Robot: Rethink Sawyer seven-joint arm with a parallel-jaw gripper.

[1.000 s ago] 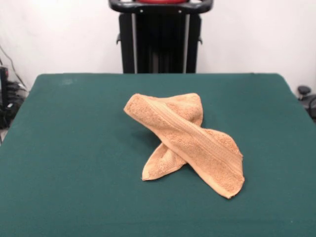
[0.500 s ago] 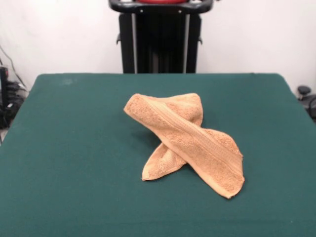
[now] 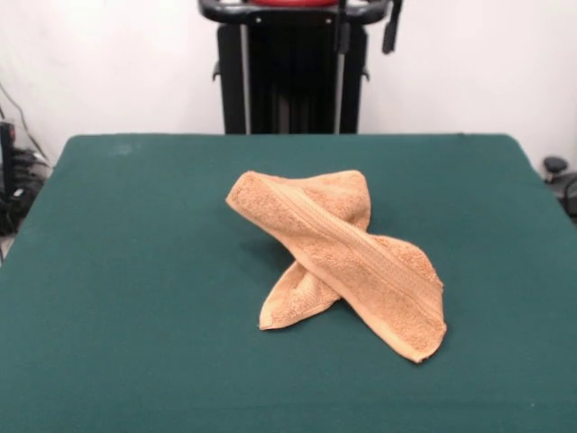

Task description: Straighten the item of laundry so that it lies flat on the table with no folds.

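We see the orange-tan towel (image 3: pixel 338 257) lying folded over itself near the centre of the green table (image 3: pixel 135 271), unmoved. New since a moment ago, the gripper (image 3: pixel 367 32) shows at twelve o'clock, its two dark fingertips (image 3: pixel 390 34) spread apart, holding nothing.

Only the pincer's (image 3: pixel 367 34) two dark tips show, cut off by the top edge. The towel's (image 3: pixel 338 257) upper band hides part of the fold beneath it. The desk's (image 3: pixel 135 271) near edge runs off the bottom.
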